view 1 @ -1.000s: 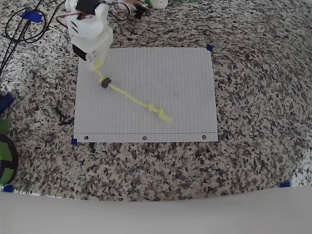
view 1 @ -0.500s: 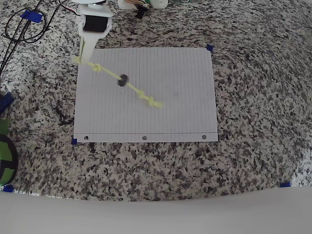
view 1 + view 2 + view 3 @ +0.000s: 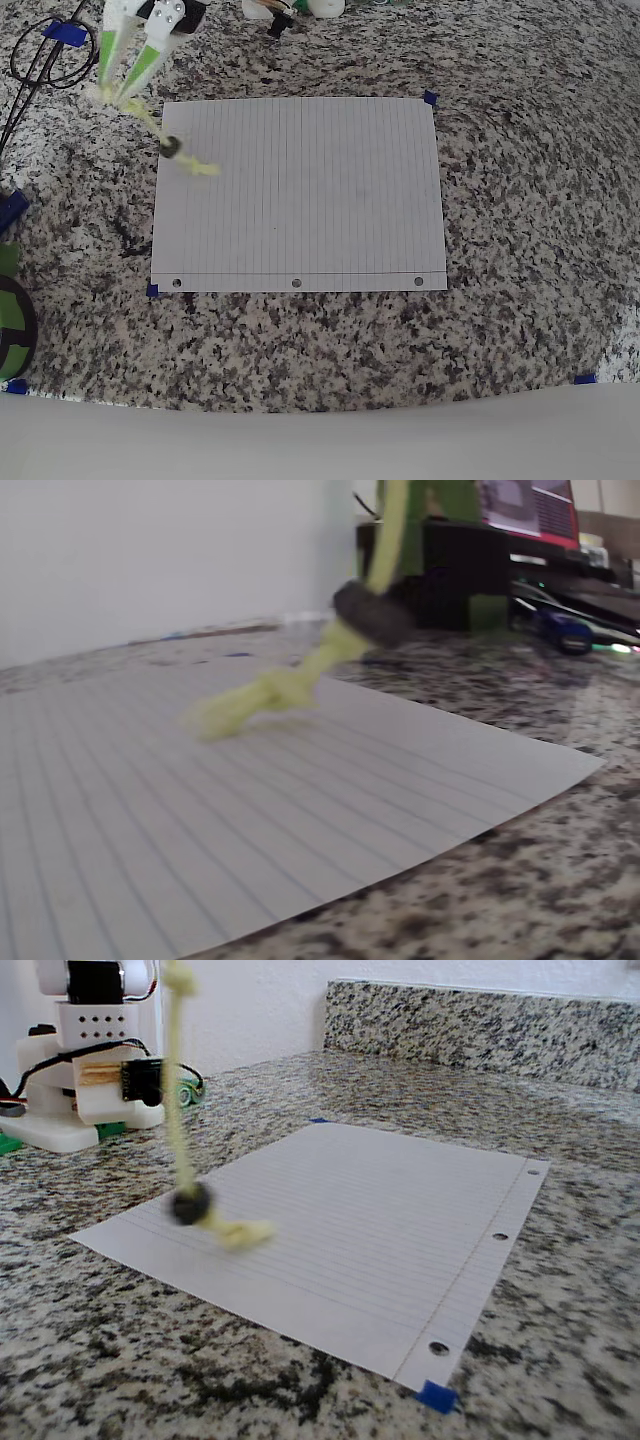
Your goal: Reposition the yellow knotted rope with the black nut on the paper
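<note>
In the overhead view the white lined paper [image 3: 300,195] lies on the granite counter, punched holes along its near edge. My gripper [image 3: 113,90], with green fingers [image 3: 143,65], hovers off the paper's far-left corner, shut on the upper end of the yellow knotted rope [image 3: 150,125]. The rope hangs down almost straight [image 3: 178,1090]. The black nut [image 3: 171,148] [image 3: 190,1203] swings just above the sheet [image 3: 370,1220], and the knotted lower end [image 3: 240,1232] trails onto the paper near its left edge. The wrist view shows the nut [image 3: 372,615] and the blurred lower knot [image 3: 265,698] over the paper [image 3: 200,820].
Black cables [image 3: 45,60] loop on the counter at the far left. Blue tape tabs [image 3: 430,98] mark the paper corners. A green and black object [image 3: 10,325] sits at the left edge. The arm's white base [image 3: 90,1070] stands behind the sheet, and a granite backsplash [image 3: 480,1020] runs along the back.
The gripper has risen and moved left, off the paper's far-left corner. The rope was dragged left across the sheet and lifted; it hung at a slant before and now hangs straighter, with only its lower end on the paper.
</note>
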`<state>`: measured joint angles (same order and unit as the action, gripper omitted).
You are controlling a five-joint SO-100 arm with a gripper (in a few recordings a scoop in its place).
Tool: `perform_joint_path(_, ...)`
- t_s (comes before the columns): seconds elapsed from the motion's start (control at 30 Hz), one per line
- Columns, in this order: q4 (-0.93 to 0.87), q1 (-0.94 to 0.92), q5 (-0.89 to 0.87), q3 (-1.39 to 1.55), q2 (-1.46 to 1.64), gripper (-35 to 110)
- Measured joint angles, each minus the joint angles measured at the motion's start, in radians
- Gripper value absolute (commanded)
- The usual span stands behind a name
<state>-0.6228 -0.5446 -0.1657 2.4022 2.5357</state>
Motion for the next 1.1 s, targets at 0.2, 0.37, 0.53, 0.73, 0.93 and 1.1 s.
perform_joint_path(0.2, 0.163, -0.063, -0.314, 0.000, -0.023, 0)
perform_joint_path(0.37, 0.224, -0.118, -0.595, 0.005, -0.074, 0)
perform_joint_path(0.53, 0.267, -0.130, -0.762, 0.115, -0.061, 0)
perform_joint_path(0.73, 0.282, -0.025, -0.819, 0.310, 0.107, 0)
perform_joint_path(0.93, 0.268, 0.163, -0.822, 0.420, 0.284, 0)
perform_joint_path(1.1, 0.175, 0.328, -0.911, 0.469, 0.365, 0)
